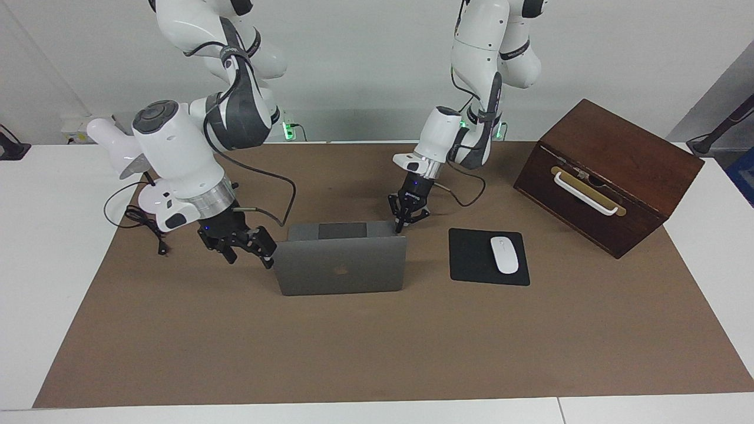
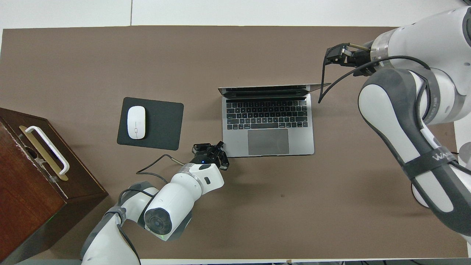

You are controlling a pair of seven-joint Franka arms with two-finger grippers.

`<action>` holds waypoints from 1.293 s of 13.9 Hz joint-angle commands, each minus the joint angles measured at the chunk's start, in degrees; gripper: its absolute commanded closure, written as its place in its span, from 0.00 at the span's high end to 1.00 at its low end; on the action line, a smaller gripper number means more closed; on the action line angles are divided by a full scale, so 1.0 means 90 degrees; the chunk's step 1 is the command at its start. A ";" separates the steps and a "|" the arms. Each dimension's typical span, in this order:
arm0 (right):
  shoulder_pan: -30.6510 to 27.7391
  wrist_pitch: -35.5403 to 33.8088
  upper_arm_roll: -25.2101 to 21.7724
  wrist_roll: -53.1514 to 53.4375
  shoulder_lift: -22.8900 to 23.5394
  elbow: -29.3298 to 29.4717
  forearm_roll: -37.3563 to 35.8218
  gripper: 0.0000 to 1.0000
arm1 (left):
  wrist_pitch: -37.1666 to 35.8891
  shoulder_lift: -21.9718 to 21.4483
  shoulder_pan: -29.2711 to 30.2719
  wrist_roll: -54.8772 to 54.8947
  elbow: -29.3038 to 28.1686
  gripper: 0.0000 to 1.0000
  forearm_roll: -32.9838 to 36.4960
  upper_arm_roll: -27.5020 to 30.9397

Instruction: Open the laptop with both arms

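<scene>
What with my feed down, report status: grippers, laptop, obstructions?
Left gripper shut at laptop's near base corner. Right gripper open beside the lid. Laptop open, lid upright. Mouse pad alongside, not in the way.

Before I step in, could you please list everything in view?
laptop: one, silver-grey, open, mid-mat
mouse pad: one, black, beside laptop, toward left arm's end
mouse: one, white, on pad
box: one, dark wood, left arm's end
lamp: one, white, right arm's end
mat: one, brown, on table
table: one, white
left arm: jaws shut at laptop's base corner
right arm: jaws open beside the lid
</scene>
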 commanded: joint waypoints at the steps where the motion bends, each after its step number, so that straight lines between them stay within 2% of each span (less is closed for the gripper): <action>1: -0.0136 -0.0460 0.0065 -0.0480 0.0049 0.0315 -0.0335 1.00 | 0.0015 0.0005 0.0004 -0.0001 0.0171 0.00 -0.0353 -0.0019; 3: -0.0136 -0.0656 0.0065 -0.0656 -0.0019 0.0325 -0.0501 1.00 | -0.0315 -0.0297 -0.0015 -0.0021 0.0171 0.00 -0.0577 -0.0029; 8: -0.0165 -0.1299 0.0026 -0.0997 -0.0555 0.0267 -0.1018 1.00 | -0.2109 -0.1439 0.0023 -0.0050 0.0365 0.00 -0.0754 -0.0009; 10: -0.0339 -0.1486 0.0026 -0.1125 -0.0789 0.0179 -0.1039 1.00 | -0.3222 -0.1723 0.0247 -0.0050 0.0784 0.00 -0.0754 0.0010; 16: -0.0575 -0.2023 -0.0023 -0.1643 -0.1191 0.0120 -0.1039 1.00 | -0.6348 -0.2183 0.0969 0.0018 0.2375 0.00 -0.0676 0.0020; 18: -0.0323 -0.2209 -0.0469 -0.1789 -0.1288 0.0091 -0.1000 1.00 | -0.7053 -0.2261 0.1243 0.0028 0.2747 0.00 -0.0589 0.0020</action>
